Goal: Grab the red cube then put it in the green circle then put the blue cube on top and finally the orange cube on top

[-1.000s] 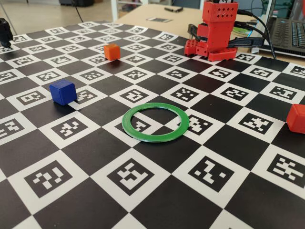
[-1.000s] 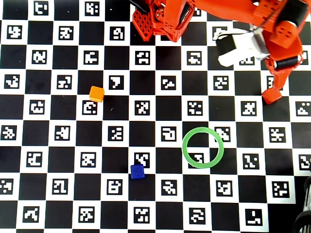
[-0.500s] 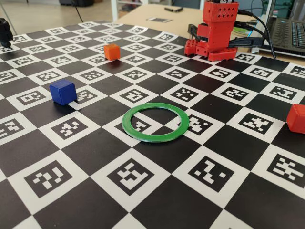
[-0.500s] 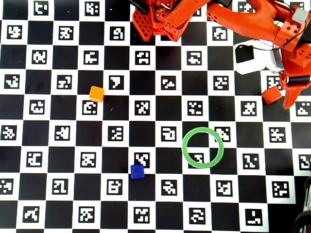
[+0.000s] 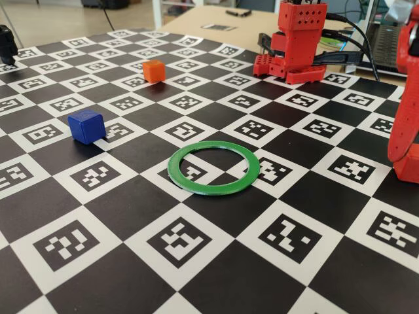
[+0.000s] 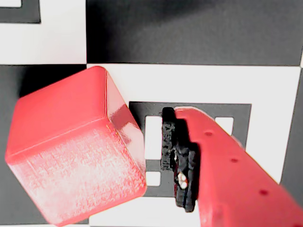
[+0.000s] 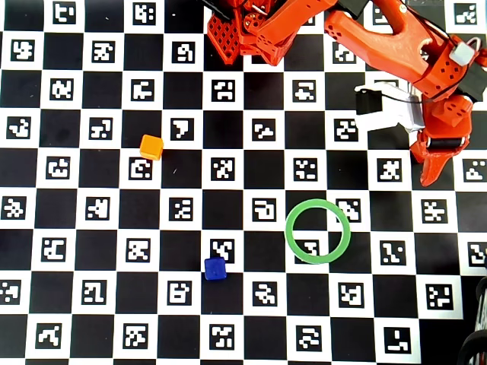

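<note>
Closing in on red cube (image 6: 75, 151) near counter's right edge; tool (image 6: 156, 156) spread, one pad beside cube, no grip yet. Green circle (image 7: 317, 231) empty. Blue cube (image 7: 215, 268), orange cube (image 7: 151, 147) untouched. All placements left.

A checkerboard mat (image 7: 236, 251) of black squares and white marker squares carries everything. In the overhead view the orange cube (image 7: 151, 147) lies toward its left edge, the blue cube (image 7: 215, 268) nearer the bottom edge, the green circle (image 7: 318, 231) right of centre. The red cube (image 5: 408, 163) rests near the right edge of the fixed view.
</note>
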Controlling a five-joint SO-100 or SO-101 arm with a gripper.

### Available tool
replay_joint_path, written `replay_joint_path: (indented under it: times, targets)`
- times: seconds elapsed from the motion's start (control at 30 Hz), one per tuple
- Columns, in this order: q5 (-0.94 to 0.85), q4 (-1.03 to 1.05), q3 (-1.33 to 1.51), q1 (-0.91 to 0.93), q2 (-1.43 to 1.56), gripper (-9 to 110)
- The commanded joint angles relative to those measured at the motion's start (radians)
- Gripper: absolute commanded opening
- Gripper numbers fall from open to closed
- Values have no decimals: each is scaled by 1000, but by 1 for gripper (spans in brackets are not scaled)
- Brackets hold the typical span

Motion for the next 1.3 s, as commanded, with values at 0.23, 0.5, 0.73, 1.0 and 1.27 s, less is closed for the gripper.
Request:
replay_joint_path:
  times: [0.23, 0.5, 0.73, 1.0, 1.27]
  targets:
    - [-20, -83, 32, -3, 11, 45]
    - [-60, -118, 37, -5, -3, 43]
    - [-179, -144, 41, -11, -14, 43]
    - [-327, -130, 37, -15, -37, 42]
    - [-376, -106, -12, -26, -32, 42]
